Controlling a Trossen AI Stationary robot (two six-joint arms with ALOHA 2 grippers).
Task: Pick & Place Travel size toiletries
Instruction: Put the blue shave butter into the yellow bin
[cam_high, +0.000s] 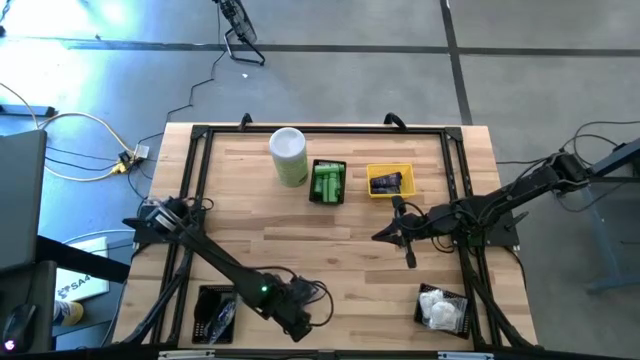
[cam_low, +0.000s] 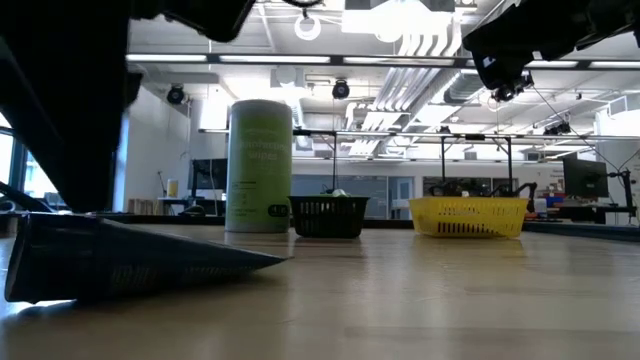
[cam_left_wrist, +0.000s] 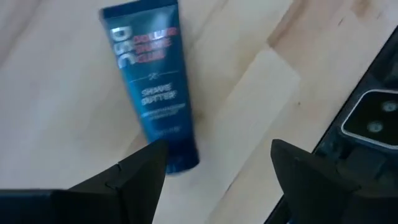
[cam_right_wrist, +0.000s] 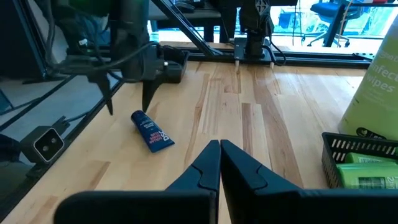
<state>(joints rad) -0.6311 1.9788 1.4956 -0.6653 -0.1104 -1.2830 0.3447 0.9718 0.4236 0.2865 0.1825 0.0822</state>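
Observation:
A dark navy tube lies flat on the wood by the table's near edge; it also shows in the right wrist view as the tube. My left gripper hangs open just above it, fingers pointing down, with the tube's cap end close beside one finger and no touch showing. In the high view the left gripper hides the tube. My right gripper is shut, holds nothing, and hovers over the table's middle. Green bottles fill a black basket; dark tubes lie in a yellow basket; white packets sit in a near-right basket.
A tall white-and-green canister stands at the far side, left of the black basket. Another black mesh basket sits at the near-left corner, close to my left arm. A black frame rail runs beside the tube. Bare wood lies between the two grippers.

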